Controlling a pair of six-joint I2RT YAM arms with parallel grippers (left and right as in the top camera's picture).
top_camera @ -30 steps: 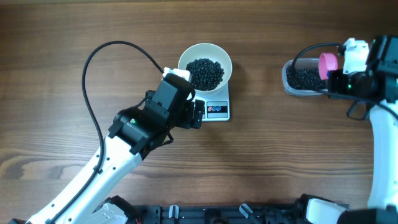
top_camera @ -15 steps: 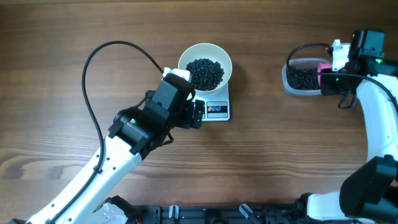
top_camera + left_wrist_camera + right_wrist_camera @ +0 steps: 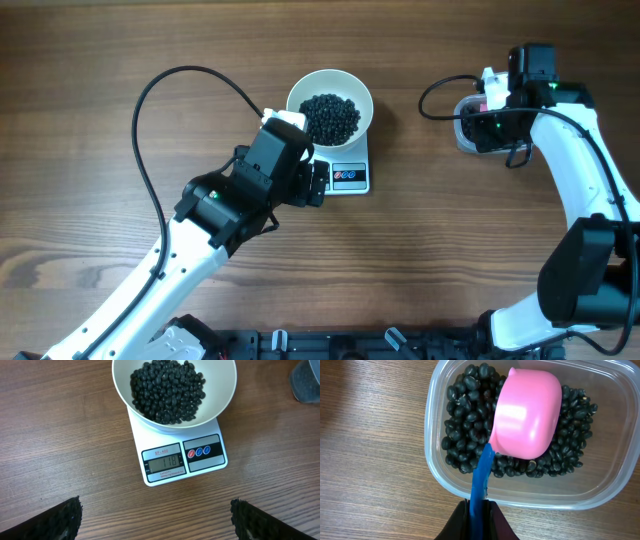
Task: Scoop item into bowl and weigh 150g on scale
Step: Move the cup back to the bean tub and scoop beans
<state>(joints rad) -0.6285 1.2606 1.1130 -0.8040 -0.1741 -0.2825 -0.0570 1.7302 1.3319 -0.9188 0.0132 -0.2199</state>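
The white bowl [image 3: 330, 79] [image 3: 225, 390] stands on the scale [image 3: 350, 177] [image 3: 200, 455], whose display reads 118. A heap of the black bead-like item [image 3: 330, 118] [image 3: 167, 390] lies in the bowl. My left gripper [image 3: 312, 182] [image 3: 155, 520] hangs open over bare wood just in front of the scale, with nothing between its fingers. My right gripper [image 3: 497, 112] [image 3: 479, 510] is shut on the blue handle [image 3: 481, 475] of a pink scoop [image 3: 486, 100] [image 3: 527, 415]. The scoop's cup is turned underside up over more of the item [image 3: 465, 420] in a clear tub [image 3: 463, 137] [image 3: 432, 460].
A black cable [image 3: 160, 110] loops over the wood to the left of the bowl. The right arm [image 3: 580, 170] runs down the table's right side. Bare wood lies between the scale and the tub.
My right gripper has swung left and turned, carrying the pink scoop from the tub's right side to above the beans inside it. The left arm, bowl and scale have not moved.
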